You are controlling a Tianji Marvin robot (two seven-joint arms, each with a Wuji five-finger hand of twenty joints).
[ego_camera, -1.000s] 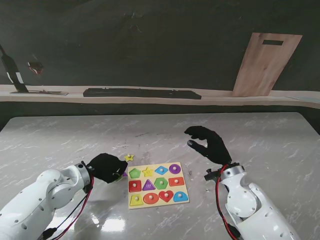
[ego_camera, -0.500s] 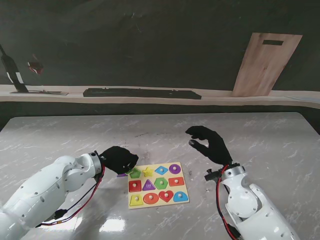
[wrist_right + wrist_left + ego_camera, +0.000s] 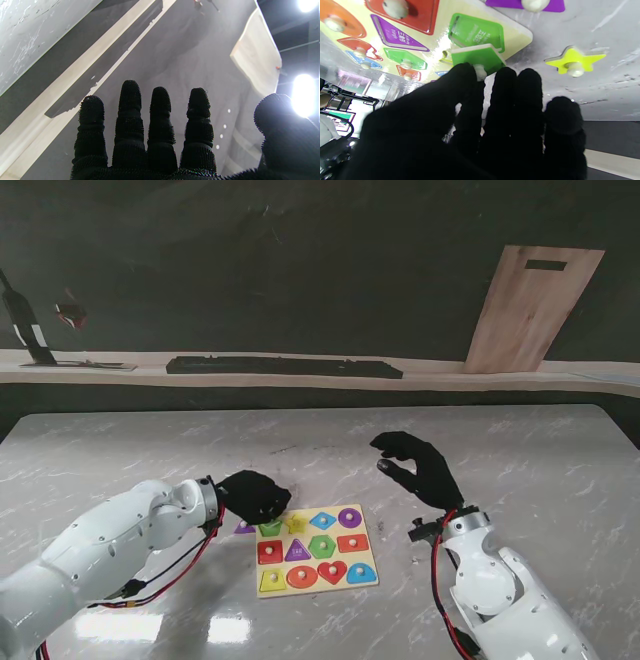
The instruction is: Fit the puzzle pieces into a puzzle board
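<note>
The puzzle board [image 3: 313,589] lies flat between my arms, most of its coloured shapes seated. My left hand [image 3: 256,495] hovers over its far left corner, shut on the knob of a green pentagon piece [image 3: 480,55]. That piece hangs tilted just over the empty green recess [image 3: 476,30]. A yellow star piece [image 3: 573,62] lies loose on the marble beyond the corner; my hand hides it in the stand view. A purple piece [image 3: 243,527] rests on the table left of the board. The purple triangle recess [image 3: 395,35] is empty. My right hand [image 3: 420,468] is raised right of the board, open.
The marble table [image 3: 520,470] stretches around the board. A wooden ledge at the back carries a long black bar [image 3: 285,366], and a wooden cutting board [image 3: 530,305] leans on the wall at the far right.
My left hand has travelled right and away from me, carrying the green piece to the board's far left corner and covering the yellow star. The right hand stayed put.
</note>
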